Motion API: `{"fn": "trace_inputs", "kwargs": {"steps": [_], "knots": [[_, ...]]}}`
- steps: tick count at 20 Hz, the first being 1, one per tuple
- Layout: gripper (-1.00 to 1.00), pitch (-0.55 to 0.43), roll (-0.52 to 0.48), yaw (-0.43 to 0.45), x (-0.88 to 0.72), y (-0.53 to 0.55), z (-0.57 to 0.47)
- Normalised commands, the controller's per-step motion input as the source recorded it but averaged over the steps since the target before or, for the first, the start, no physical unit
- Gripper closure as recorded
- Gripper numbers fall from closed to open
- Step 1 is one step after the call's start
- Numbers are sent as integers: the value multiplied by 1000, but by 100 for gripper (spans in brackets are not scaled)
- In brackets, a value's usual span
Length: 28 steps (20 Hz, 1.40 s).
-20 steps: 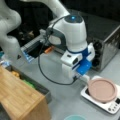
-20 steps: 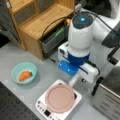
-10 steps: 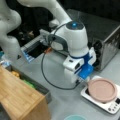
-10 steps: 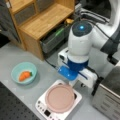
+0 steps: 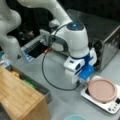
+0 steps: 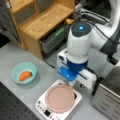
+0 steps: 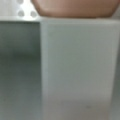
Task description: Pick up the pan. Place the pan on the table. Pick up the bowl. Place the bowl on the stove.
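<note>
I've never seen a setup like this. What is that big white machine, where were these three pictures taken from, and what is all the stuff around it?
The white machine is a robot arm. Its end effector, the grasping part, sits low beside the stove, mostly hidden under the blue and white wrist. Two pictures come from cameras standing off the arm; the third is from a camera on its wrist, so close that it shows little more than pale surfaces and the pan's underside.

The shallow round pinkish-brown pan still rests on the small white square stove, and nothing is held. On the broad grey table lies a small round teal bowl with an orange item inside. In both front views there are also a light wooden shelf unit and a large silver toaster oven.
</note>
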Motion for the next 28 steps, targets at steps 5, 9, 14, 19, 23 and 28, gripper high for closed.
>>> {"fn": "trace_inputs", "kwargs": {"steps": [5,9,14,19,23,28], "knots": [[-100,96,-74,91,207,-71,35],[100,102,-86,101,192,-43,54],[100,99,-77,105,155,-34,62],[100,95,-74,106,104,-49,66],[100,93,-73,109,86,-67,56],[100,95,-66,118,88,-75,49]]}}
